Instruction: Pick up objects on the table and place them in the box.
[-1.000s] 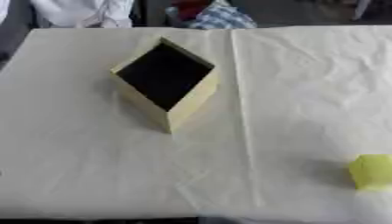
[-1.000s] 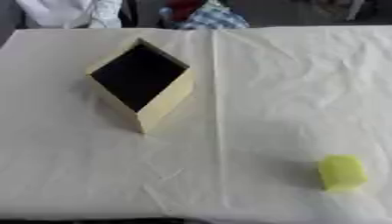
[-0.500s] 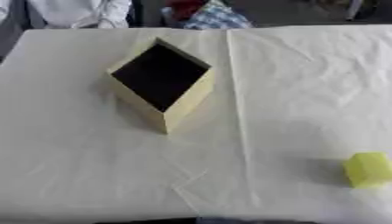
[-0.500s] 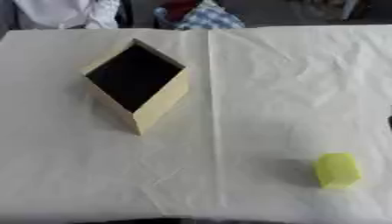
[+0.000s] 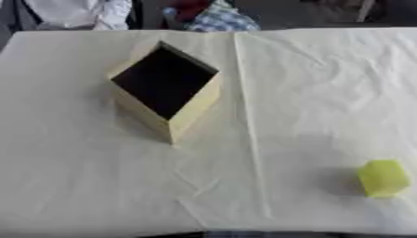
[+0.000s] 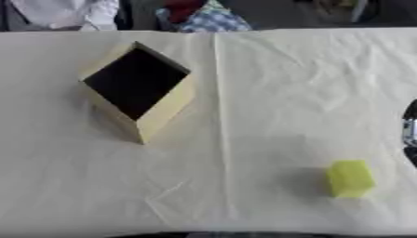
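An open pale-yellow cardboard box (image 5: 168,87) stands on the white cloth at left of centre, turned corner-on to me, and its inside looks dark. A yellow-green block (image 6: 350,178) lies alone on the cloth at the near right. In the right eye view a black and silver part of my right arm or hand (image 6: 410,132) pokes in at the right edge, above and to the right of the block and apart from it. Too little of it shows to read its shape. My left hand shows in no view.
The white cloth (image 5: 309,93) covers the table and is creased, with a fold running down the middle. The table's near edge (image 5: 211,232) runs along the bottom. Clothing of people shows beyond the far edge.
A dark part of my right arm has come in further at the right edge of the right eye view. The picture has shifted a little; the box and the block have not moved.
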`<action>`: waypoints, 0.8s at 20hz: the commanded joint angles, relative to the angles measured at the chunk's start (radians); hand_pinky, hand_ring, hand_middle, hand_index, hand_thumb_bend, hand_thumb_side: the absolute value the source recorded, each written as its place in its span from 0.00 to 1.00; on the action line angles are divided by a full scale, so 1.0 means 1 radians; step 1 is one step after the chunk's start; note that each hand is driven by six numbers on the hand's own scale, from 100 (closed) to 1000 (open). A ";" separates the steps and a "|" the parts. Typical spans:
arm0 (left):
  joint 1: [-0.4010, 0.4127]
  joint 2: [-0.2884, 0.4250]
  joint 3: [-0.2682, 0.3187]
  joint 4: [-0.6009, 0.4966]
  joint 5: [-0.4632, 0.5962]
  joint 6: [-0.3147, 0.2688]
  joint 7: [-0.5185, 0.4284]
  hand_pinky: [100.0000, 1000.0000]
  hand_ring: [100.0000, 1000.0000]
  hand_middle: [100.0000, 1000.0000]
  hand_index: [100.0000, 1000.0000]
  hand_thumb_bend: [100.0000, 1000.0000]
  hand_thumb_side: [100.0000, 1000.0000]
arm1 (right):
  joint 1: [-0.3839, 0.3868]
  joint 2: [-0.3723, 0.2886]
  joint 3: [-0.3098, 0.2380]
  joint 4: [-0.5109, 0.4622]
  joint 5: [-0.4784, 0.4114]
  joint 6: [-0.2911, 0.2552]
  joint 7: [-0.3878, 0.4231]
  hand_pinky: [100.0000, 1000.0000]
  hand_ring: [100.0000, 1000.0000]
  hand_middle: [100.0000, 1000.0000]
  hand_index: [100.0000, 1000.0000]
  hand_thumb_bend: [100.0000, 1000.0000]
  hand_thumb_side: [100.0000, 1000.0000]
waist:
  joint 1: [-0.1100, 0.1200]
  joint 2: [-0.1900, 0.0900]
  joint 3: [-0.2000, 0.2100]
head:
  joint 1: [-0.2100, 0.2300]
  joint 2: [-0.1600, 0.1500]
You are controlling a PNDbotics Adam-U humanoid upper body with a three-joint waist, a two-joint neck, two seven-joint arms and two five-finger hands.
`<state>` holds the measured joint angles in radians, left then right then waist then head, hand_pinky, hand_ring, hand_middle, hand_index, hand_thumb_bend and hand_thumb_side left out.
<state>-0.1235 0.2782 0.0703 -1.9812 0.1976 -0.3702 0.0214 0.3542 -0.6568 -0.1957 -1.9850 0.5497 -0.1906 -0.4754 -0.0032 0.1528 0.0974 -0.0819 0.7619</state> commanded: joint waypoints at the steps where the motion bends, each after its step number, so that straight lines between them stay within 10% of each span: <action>1: -0.003 0.031 0.003 -0.019 -0.005 0.004 0.002 0.69 0.76 0.82 0.67 0.00 0.71 | 0.029 -0.085 -0.003 -0.015 0.045 0.016 0.008 0.67 0.74 0.62 0.79 0.00 0.81 | -0.002 -0.012 -0.003 | -0.001 -0.001; 16: 0.003 0.035 -0.002 -0.019 -0.009 0.007 -0.004 0.69 0.76 0.82 0.66 0.00 0.72 | 0.064 -0.265 0.091 -0.015 0.138 -0.015 0.125 0.74 0.81 0.73 0.82 0.00 0.89 | -0.006 -0.010 -0.003 | -0.018 0.000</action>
<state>-0.1154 0.2896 0.0697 -1.9812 0.1925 -0.3639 0.0186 0.4211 -0.8777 -0.1034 -1.9850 0.6763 -0.1993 -0.3600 -0.0075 0.1520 0.0939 -0.0962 0.7624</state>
